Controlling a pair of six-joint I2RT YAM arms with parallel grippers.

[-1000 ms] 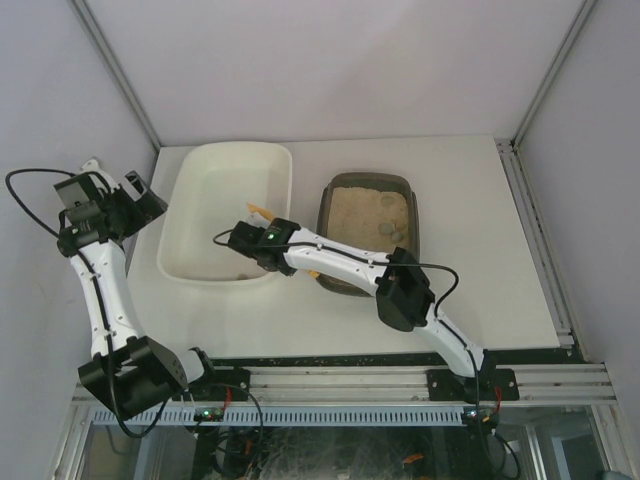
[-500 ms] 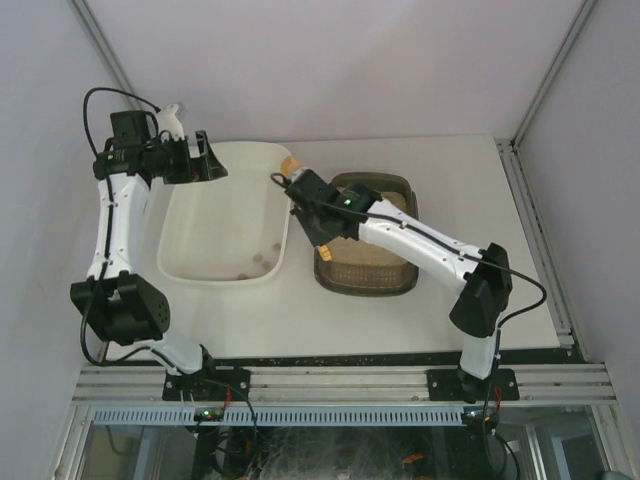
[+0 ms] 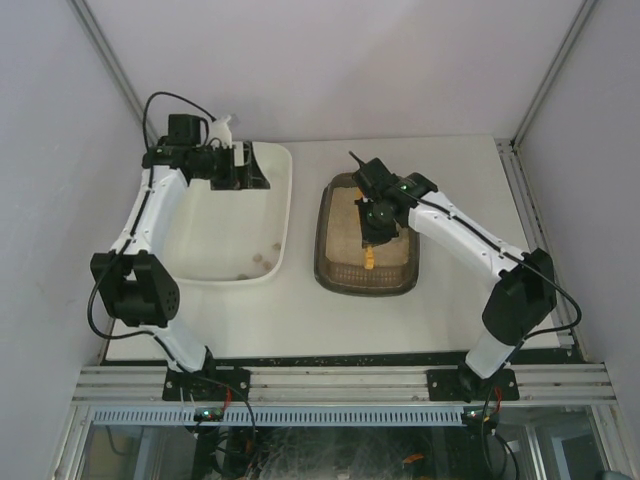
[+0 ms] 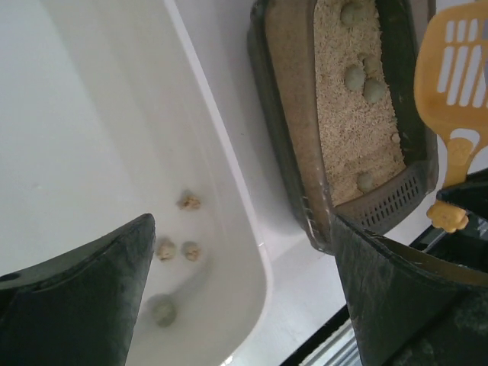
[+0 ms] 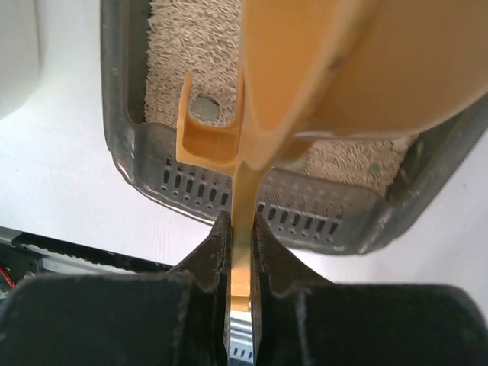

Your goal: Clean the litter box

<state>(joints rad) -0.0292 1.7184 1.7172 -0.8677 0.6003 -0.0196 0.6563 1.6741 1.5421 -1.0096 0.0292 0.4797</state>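
The litter box [image 3: 340, 272] is a dark olive-brown tray of beige litter right of centre; it also shows in the left wrist view [image 4: 286, 114] and the right wrist view [image 5: 252, 194]. Several grey-green clumps [image 4: 354, 75] lie in its litter. My right gripper [image 3: 372, 235] hangs over the box and is shut [image 5: 241, 252] on the handle of an orange slotted scoop [image 5: 320, 69], which also shows in the left wrist view [image 4: 457, 69]. My left gripper [image 3: 252, 175] is open and empty [image 4: 240, 305] above the far end of the white tub.
A cream-white tub [image 3: 284, 210] stands left of the litter box, with several clumps [image 4: 179, 248] at its near end. The table's metal rail [image 3: 340, 385] runs along the front. Walls close in the left, back and right sides.
My right arm has swung the scoop from over the white tub back over the litter box. My left arm has moved from the far left to above the tub's far end.
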